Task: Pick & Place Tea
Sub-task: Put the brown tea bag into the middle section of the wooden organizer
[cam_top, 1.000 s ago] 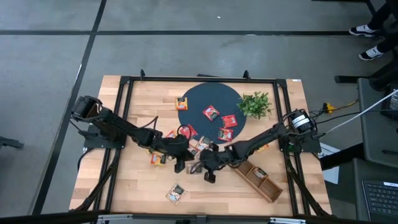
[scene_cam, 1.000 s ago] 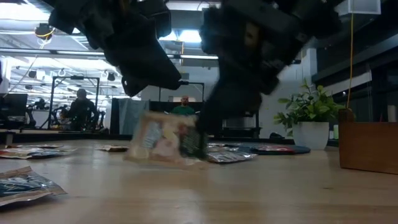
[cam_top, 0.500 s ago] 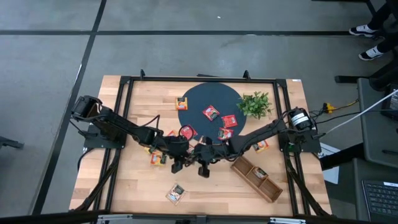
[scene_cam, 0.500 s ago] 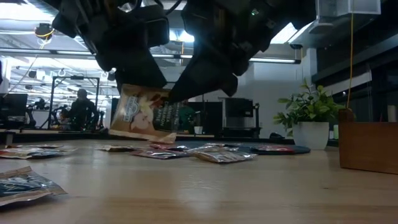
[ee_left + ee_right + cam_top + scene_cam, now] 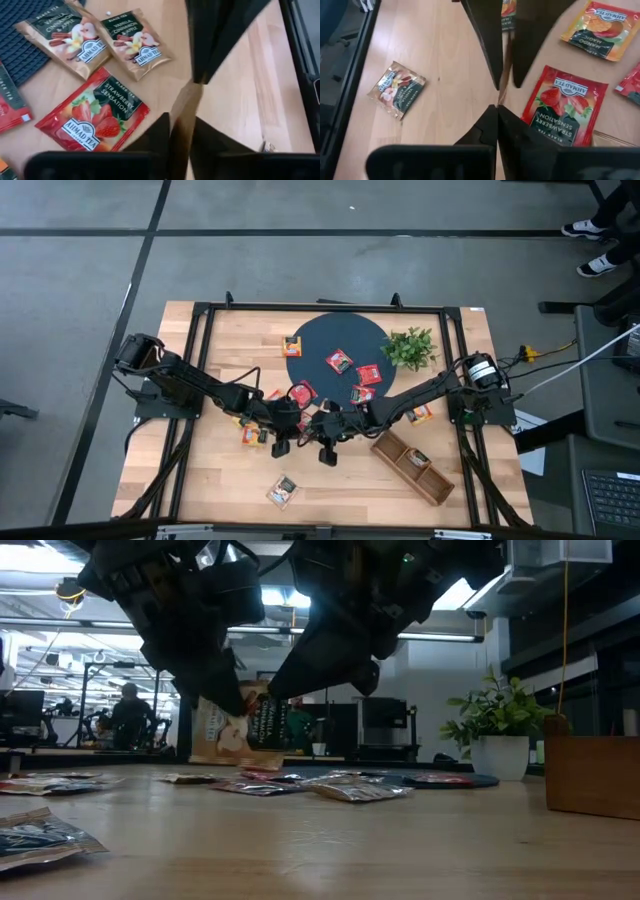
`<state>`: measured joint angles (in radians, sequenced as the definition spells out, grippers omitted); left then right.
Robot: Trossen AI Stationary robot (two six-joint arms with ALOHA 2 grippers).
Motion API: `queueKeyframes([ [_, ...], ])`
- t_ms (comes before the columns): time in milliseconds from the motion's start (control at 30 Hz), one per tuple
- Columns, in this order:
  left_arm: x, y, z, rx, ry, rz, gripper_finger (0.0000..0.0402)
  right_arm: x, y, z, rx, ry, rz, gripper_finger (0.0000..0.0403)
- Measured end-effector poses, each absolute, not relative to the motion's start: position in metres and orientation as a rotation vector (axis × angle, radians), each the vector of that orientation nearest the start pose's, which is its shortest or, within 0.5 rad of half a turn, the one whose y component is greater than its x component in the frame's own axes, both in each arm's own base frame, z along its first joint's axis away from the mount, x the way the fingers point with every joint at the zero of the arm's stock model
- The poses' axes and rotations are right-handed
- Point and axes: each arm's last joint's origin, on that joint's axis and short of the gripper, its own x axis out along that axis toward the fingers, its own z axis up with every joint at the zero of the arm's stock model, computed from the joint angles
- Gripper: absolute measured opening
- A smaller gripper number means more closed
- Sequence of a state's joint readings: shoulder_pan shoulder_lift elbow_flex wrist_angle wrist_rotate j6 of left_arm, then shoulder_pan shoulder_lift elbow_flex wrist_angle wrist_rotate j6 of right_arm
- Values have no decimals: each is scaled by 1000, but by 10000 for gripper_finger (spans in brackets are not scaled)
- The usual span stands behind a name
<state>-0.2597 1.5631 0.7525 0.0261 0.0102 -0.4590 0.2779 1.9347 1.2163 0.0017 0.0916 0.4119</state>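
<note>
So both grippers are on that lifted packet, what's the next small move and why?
Probably open the right gripper: the tea packet hangs above the table pinched by both, and the left gripper looks closed on its edge, so it could carry it alone.

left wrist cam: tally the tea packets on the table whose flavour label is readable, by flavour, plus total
Vanilla cinnamon packets: 2
Strawberry packet: 1
Total: 3
</note>
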Motion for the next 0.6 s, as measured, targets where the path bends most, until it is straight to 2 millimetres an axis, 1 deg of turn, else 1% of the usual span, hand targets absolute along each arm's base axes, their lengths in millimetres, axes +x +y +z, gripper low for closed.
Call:
queueKeyframes([
  [67,289,-77,163,-336,821,-75,12,396,109,171,246,735,65,9],
  [133,289,-78,163,-340,819,-74,8,397,108,171,246,744,118,11],
  [200,289,-77,163,-349,817,-58,6,397,106,170,266,757,130,19],
  [267,289,-77,163,-356,818,-43,6,395,106,168,282,789,125,37],
  [367,289,-76,163,-363,808,-15,5,392,106,165,298,833,113,76],
  [467,292,-80,167,-372,756,-30,4,388,105,164,292,874,103,113],
  [533,293,-85,171,-376,687,-50,4,385,105,168,283,880,89,128],
  [600,294,-89,172,-371,636,-57,3,381,106,175,262,877,60,135],
])
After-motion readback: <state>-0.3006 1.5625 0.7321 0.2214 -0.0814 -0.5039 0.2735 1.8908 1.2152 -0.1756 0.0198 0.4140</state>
